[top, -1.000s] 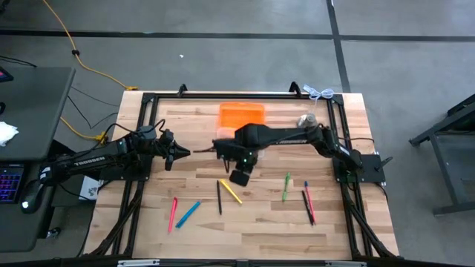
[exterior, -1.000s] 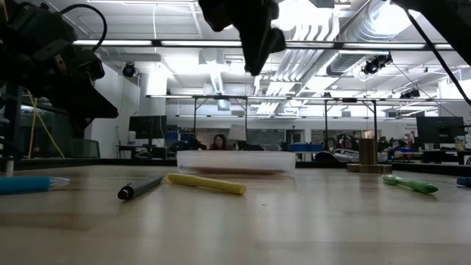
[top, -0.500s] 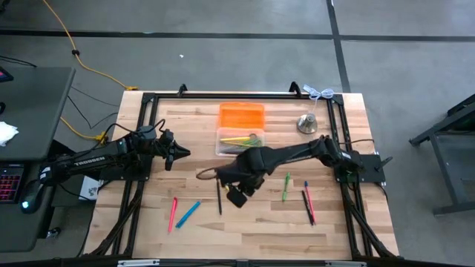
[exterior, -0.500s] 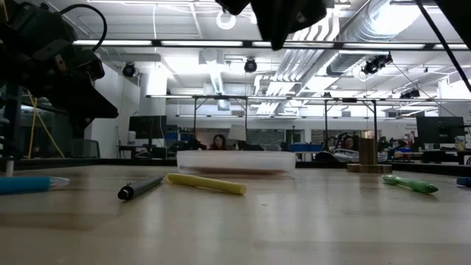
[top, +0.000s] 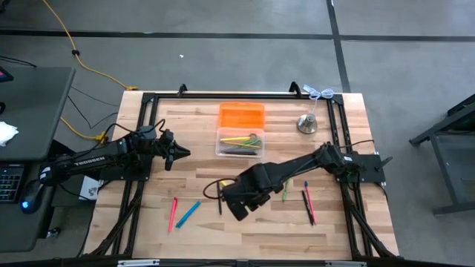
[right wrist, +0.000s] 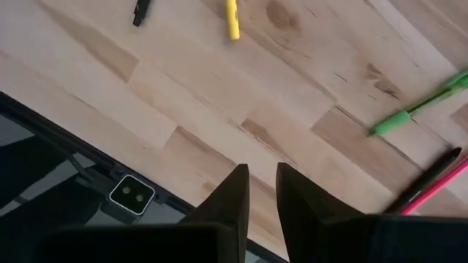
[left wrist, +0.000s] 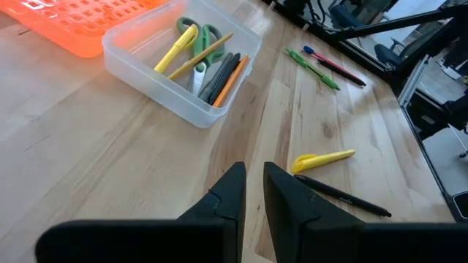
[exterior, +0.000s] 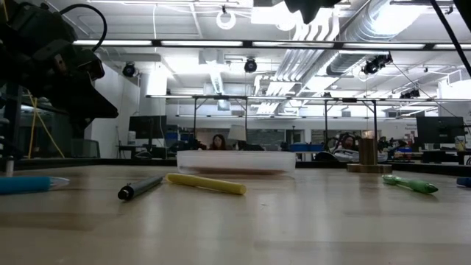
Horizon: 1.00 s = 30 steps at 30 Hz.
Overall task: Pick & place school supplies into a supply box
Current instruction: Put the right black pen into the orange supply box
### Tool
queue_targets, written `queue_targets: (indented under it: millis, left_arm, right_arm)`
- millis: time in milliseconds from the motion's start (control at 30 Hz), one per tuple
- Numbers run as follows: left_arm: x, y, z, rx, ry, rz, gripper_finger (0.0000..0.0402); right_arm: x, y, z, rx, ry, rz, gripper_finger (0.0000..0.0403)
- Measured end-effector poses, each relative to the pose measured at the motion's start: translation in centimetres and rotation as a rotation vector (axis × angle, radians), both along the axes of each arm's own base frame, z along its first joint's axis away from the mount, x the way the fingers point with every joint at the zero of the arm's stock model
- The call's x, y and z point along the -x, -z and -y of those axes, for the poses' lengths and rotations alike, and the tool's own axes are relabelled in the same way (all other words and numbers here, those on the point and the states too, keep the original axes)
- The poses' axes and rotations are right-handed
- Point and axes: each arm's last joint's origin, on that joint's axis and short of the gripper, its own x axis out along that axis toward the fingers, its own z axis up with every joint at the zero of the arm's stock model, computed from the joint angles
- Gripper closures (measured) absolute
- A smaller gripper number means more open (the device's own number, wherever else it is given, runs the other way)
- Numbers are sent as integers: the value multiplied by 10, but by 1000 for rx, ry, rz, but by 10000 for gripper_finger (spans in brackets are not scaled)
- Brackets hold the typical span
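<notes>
Robotics lab or workshop inside large open industrial hall. Butcher-block table in black metal frame on bare grey concrete floor. Yellow cable trailing across floor beyond table's far left corner. Side desk with keyboard left of table. Beyond table in low view: exposed ducts, strip lights overhead, rows of workstations, seated person.
</notes>
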Motion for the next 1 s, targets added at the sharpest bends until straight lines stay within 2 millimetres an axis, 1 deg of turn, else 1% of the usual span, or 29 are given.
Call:
queue_targets:
  millis: [167, 333, 500, 600, 667, 733, 867, 1000]
  left_arm:
    - [0, 0, 0, 1, 0, -1, 323]
    - [0, 0, 0, 1, 2, 0, 323]
    - [0, 0, 0, 3, 6, 1, 323]
    - [0, 0, 0, 3, 6, 1, 323]
    - [0, 0, 0, 3, 6, 1, 323]
    - [0, 0, 0, 3, 6, 1, 323]
    - [0, 0, 0, 3, 7, 1, 323]
    - [0, 0, 0, 3, 7, 1, 323]
  right_arm:
    - [1, 0, -3, 20, -1, 6, 352]
    - [0, 0, 1, 30, -17, 13, 350]
    - [1, -4, 7, 45, -39, 32, 350]
    - [9, -9, 14, 61, -37, 25, 351]
    - [19, -10, 19, 66, -29, 0, 351]
    - [32, -9, 24, 75, -3, -40, 351]
    - [67, -11, 33, 78, 73, -102, 350]
    - [102, -15, 38, 85, 133, -114, 352]
